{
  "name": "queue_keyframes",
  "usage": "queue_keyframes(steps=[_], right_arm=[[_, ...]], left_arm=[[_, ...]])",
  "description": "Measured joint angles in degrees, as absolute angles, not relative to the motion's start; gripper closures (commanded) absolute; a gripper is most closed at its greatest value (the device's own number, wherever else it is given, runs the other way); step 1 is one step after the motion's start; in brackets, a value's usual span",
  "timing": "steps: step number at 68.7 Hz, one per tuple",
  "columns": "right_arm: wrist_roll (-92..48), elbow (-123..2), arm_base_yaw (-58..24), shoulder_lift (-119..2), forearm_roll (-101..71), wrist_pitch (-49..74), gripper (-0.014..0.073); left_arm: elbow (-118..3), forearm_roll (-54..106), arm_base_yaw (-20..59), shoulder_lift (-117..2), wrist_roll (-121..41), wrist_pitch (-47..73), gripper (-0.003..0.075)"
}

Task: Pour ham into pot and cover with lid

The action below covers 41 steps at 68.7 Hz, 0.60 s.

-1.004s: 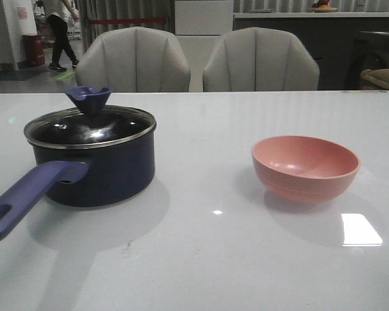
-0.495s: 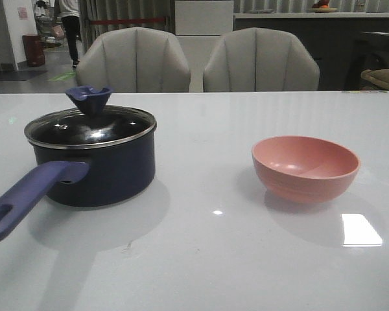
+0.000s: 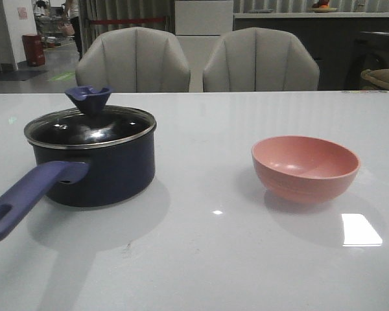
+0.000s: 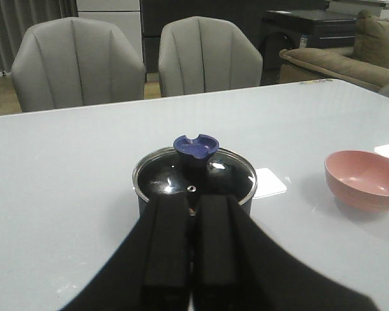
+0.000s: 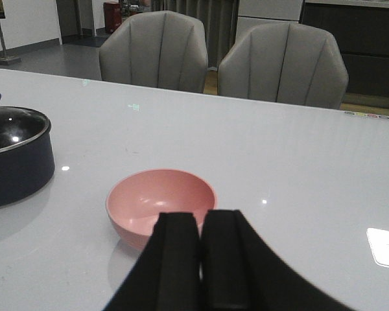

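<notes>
The dark navy pot [image 3: 97, 172] stands at the table's left, its long purple-blue handle [image 3: 26, 197] pointing toward the near left. The glass lid [image 3: 91, 126] with its dark blue knob [image 3: 89, 97] rests on the pot. No ham shows in any view. In the left wrist view my left gripper [image 4: 192, 202] is shut and empty, hovering just short of the lid [image 4: 162, 178]. My right gripper [image 5: 201, 217] is shut and empty too, in front of the pink bowl [image 5: 159, 194], whose inside looks bare. Neither gripper appears in the front view.
The pink bowl [image 3: 305, 167] stands at the table's right, well apart from the pot. Two grey chairs [image 3: 136, 61] stand behind the far edge of the white table [image 3: 207, 259]. A bright light reflection [image 3: 361, 230] lies near the bowl.
Nothing on the table has moved. Only a person far in the background has walked on.
</notes>
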<state>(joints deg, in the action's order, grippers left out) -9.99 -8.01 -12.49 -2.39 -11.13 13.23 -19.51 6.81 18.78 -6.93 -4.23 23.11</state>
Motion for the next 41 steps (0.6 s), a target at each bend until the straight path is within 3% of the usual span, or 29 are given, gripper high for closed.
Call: queue_keyframes(steps=[41], right_arm=[[-10.0,-8.0,-12.5,-2.4,-11.1,13.2,0.0434]], left_arm=[[-15.9,3.3,16.4,-6.0,-4.4,21.6,0.0607]])
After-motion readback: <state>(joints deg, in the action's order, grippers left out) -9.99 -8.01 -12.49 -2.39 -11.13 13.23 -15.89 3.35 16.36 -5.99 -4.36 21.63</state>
